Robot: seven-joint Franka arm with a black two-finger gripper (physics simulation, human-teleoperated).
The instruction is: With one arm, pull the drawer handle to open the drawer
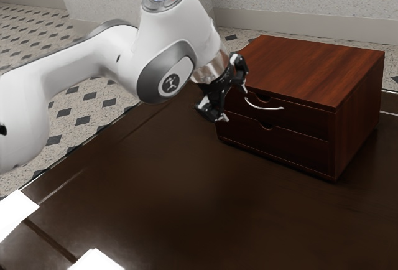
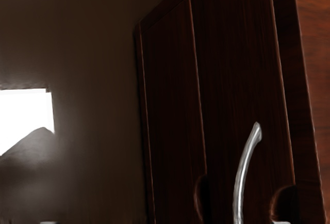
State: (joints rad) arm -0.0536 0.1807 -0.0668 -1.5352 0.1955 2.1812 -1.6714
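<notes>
**Gripper at the cabinet's front corner, handle not gripped**

Gripper hung just off the front corner of the cabinet on the exterior view's left, near the handle but apart from it. Couldn't tell from that angle how wide it stood; nothing seen held in it.

Handle was a curved silver bar on the upper drawer, whose front sat level with the lower drawer. Nothing lay between gripper and handle. The cabinet sat on the dark table, with checkered floor beyond.

Hard to read: the arm blocked the table edge behind it. Two white patches were cut off at the frame edge, and I couldn't tell what they were. In the wrist view the handle ran out of frame at one end.

Count: one arm, one gripper, one cabinet, two drawers, one handle, two white patches.
</notes>
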